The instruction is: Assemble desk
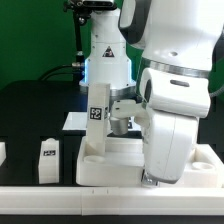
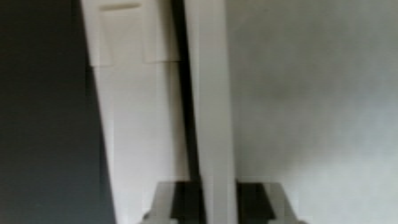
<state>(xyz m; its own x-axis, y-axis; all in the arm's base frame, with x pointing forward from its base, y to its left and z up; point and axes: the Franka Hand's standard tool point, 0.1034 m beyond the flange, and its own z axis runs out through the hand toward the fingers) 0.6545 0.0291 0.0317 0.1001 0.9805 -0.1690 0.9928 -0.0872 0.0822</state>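
While the gripper (image 1: 121, 124) sits with jaws nearly shut just beside the upright leg (image 1: 97, 112) on the desk slab (image 1: 100, 165), I cannot tell whether it pinches anything. My worry is that a sideways drag would tilt that leg off true, or shove the slab toward the loose leg (image 1: 50, 158).

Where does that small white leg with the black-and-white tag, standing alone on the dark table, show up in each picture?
Exterior view: the loose leg stands low on the exterior view's left, apart from the central build.
Wrist view: not in it.
Shared landmark: the desk parts being put together sit in the middle of the exterior view and fill the wrist view as tall white pieces.
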